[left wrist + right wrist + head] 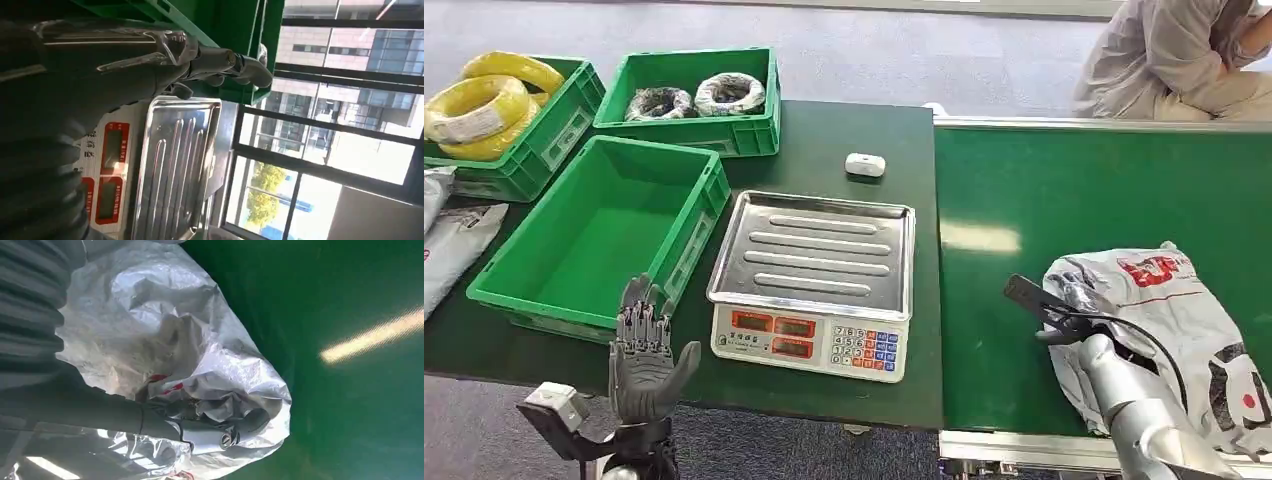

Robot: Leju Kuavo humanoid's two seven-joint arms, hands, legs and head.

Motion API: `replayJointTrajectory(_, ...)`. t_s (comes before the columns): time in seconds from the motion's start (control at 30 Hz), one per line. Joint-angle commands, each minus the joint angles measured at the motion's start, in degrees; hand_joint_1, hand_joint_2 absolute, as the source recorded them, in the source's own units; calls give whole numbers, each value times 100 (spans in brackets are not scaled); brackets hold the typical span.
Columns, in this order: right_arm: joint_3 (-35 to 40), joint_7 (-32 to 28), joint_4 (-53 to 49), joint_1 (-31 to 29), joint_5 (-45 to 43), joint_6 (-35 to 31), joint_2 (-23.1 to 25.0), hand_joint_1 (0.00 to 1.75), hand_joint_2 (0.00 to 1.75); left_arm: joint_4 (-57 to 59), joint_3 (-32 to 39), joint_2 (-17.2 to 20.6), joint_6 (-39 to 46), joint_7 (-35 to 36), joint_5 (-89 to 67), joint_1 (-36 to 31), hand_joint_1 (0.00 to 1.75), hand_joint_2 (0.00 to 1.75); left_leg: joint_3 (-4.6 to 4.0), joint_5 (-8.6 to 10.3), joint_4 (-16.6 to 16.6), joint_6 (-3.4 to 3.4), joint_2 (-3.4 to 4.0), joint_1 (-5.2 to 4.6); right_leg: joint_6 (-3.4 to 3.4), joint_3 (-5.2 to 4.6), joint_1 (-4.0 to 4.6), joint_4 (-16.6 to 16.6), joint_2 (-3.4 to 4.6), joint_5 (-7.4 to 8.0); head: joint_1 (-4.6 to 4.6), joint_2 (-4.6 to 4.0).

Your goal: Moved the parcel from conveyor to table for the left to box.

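A crumpled grey-white plastic parcel (1189, 320) with red print lies on the green conveyor belt (1044, 200) at the right. My right hand (1072, 312) is at the parcel's near-left edge. The right wrist view shows that hand (200, 426) with its fingers open against the folds of the parcel (200, 335), not gripping the plastic. My left hand (642, 350) stands upright at the table's front edge, fingers apart and holding nothing, just before the empty green box (594, 235). In the left wrist view its fingers (225, 64) reach out beside the scale's steel tray (175, 165).
An electronic scale (809, 345) with a steel tray stands mid-table between box and belt. Behind it lies a small white device (865, 164). Green crates at the back hold yellow coils (484, 105) and dark coils (694, 97). More parcels (449, 240) lie far left. A person (1174, 55) sits beyond the belt.
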Motion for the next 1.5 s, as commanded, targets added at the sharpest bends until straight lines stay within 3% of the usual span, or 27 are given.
replayJointTrajectory(0.03, -308, -11, 449, -393, -93, 58, 219, 0, 175, -63, 162, 77, 137, 15, 61, 233, 0, 175, 22, -5, -12, 6, 26, -3, -16, 13, 1, -9, 13, 1, 0, 0)
replayJointTrajectory(0.2, -352, 70, 505, -355, -152, 182, 193, 0, 175, -49, 133, 49, 151, 15, 49, 241, 0, 175, 11, -1, -7, 5, 13, -2, -12, 7, 1, -6, 4, 1, 2, 0)
replayJointTrajectory(0.33, -328, 32, 550, -231, -217, 647, 100, 0, 175, 151, 138, 15, 99, 15, 36, 61, 0, 175, 12, 1, -9, 4, 0, 0, -13, 14, 3, -10, -9, 0, 0, 0)
replayJointTrajectory(0.9, -295, -41, 502, -330, -230, 469, 165, 0, 175, 59, 230, -18, 106, 15, 34, 98, 0, 175, 10, -1, -3, 3, 5, -2, -7, 8, 0, -3, 0, -1, 0, 0)
replayJointTrajectory(0.93, -263, -64, 482, -342, -214, 363, 171, 175, 175, 29, 244, -17, 121, 15, 40, 101, 0, 175, 32, 1, -22, 8, 17, -4, -20, 26, 2, -21, 1, 3, 0, 0)
replayJointTrajectory(1.27, -54, -89, 245, -503, -87, -149, 371, 175, 175, -209, 314, -9, 196, 15, 49, 240, 0, 175, 24, -2, -14, 6, 29, -3, -18, 15, 1, -11, 16, 4, 0, 0)
replayJointTrajectory(1.37, -39, -95, 2, -515, -43, -854, 477, 175, 175, -342, 335, -30, 234, 15, 69, 327, 0, 175, 7, -3, -3, 3, 19, -2, -9, 2, 0, -1, 13, 2, 0, 0)
replayJointTrajectory(1.5, -22, 0, -432, -434, 5, -1189, 546, 175, 175, -445, 275, 3, 330, 15, 114, 381, 0, 175, 11, -4, -6, 4, 26, -3, -12, 2, 0, -2, 17, 2, 0, 0)
